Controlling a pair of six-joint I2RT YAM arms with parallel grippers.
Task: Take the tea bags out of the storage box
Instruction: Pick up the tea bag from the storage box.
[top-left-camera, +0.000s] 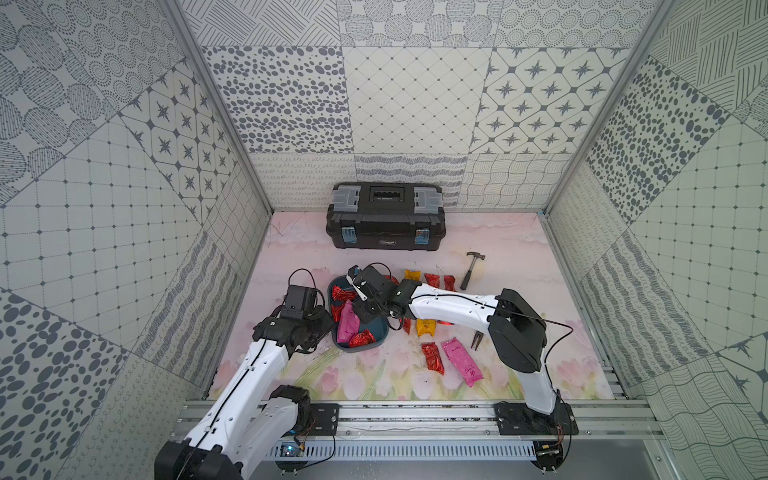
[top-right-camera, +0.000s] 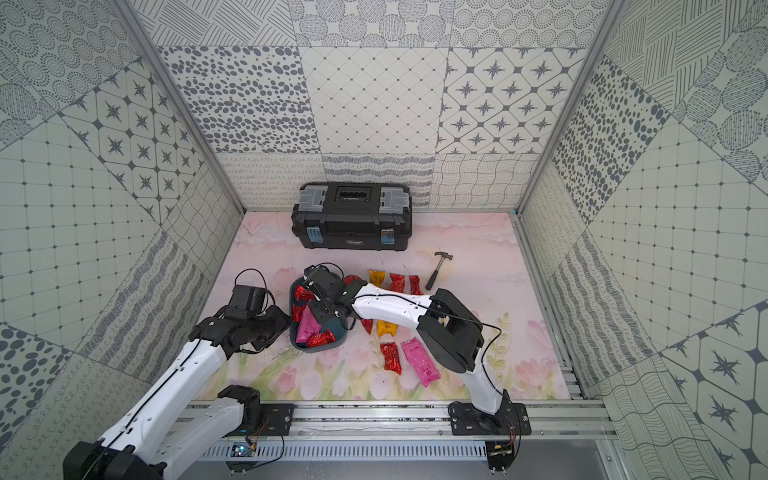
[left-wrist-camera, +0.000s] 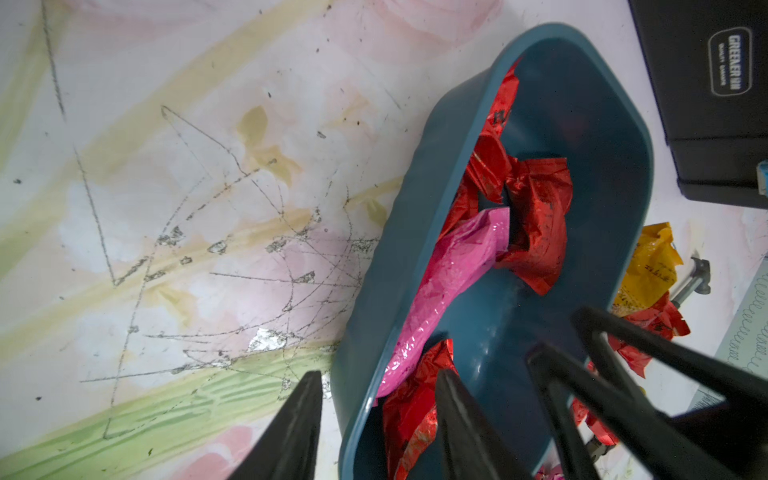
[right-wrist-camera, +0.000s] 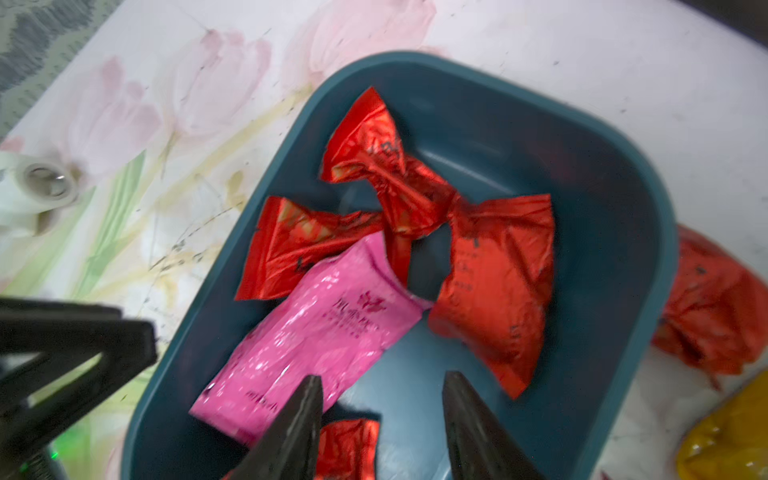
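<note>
Against the back wall, a black toolbox (top-left-camera: 385, 222) with blue latches, lid down. Nearer the middle of the flowered mat, the storage box (top-left-camera: 376, 340) (dark blue-grey, rounded corners), holding a long pink sachet (right-wrist-camera: 316, 336) and several red sachets (right-wrist-camera: 494, 291) crumpled together. Above its bare floor, the right gripper (right-wrist-camera: 380, 419), jaws parted, nothing between them. At the box's near-left rim, the left gripper (left-wrist-camera: 376, 424), jaws apart, astride the wall: one finger outside over the mat, one inside beside a red bag; whether touching the wall, cannot tell. Out on the mat to the right, more tea bags (top-left-camera: 432, 357): red ones, a yellow pair, another pink one (top-left-camera: 462, 360). Beyond those, a hammer (top-left-camera: 471, 268). Half hidden by the right arm, dark pliers (top-left-camera: 476, 338).
</note>
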